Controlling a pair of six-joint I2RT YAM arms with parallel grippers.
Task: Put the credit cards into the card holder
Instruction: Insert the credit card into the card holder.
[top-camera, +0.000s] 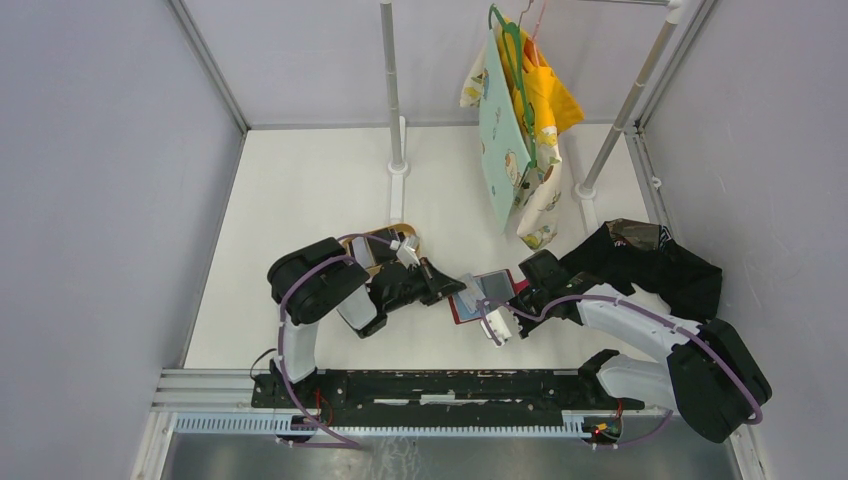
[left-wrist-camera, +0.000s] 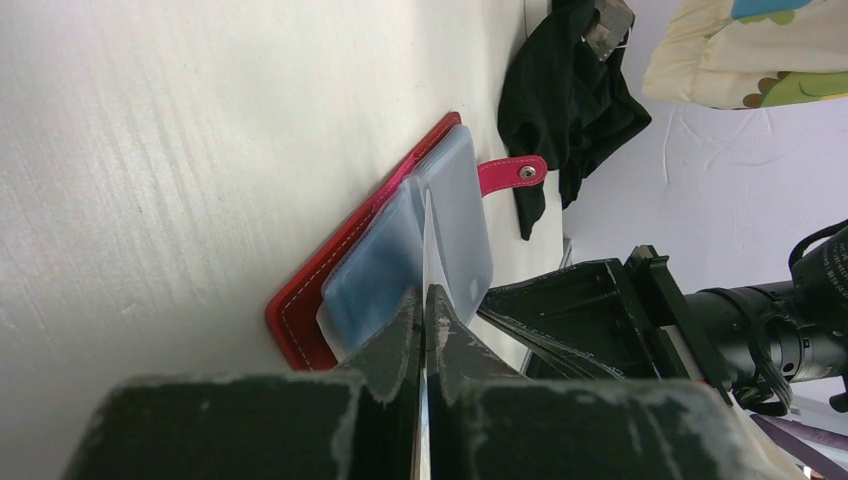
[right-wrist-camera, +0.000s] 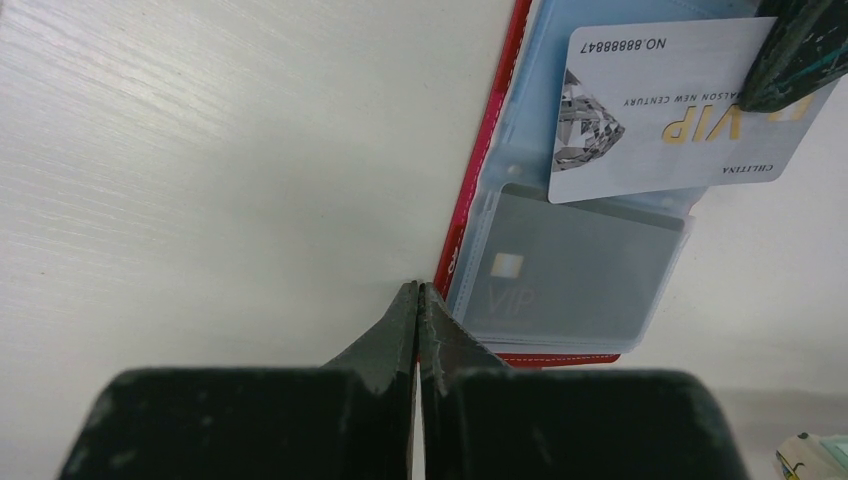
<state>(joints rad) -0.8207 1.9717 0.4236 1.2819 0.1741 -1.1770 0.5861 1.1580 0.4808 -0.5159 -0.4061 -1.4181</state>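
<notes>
The card holder (top-camera: 492, 293) lies open on the table, red (left-wrist-camera: 297, 322) with clear grey-blue sleeves (right-wrist-camera: 530, 120). My left gripper (left-wrist-camera: 427, 292) is shut on a silver credit card (right-wrist-camera: 650, 110) printed VIP, and holds it over the sleeves; in the left wrist view the card (left-wrist-camera: 428, 235) shows edge-on. From above, this gripper (top-camera: 455, 290) is at the holder's left side. A grey credit card (right-wrist-camera: 575, 270) sits inside a near sleeve. My right gripper (right-wrist-camera: 418, 290) is shut on nothing, its tips on the table against the holder's red edge (right-wrist-camera: 462, 240); from above it (top-camera: 487, 318) is at the holder's lower edge.
A tan oval tray (top-camera: 385, 243) lies partly under the left arm. A heap of black cloth (top-camera: 650, 262) sits at the right behind the right arm. Clothes (top-camera: 515, 120) hang from a rack whose poles (top-camera: 392, 90) stand at the back.
</notes>
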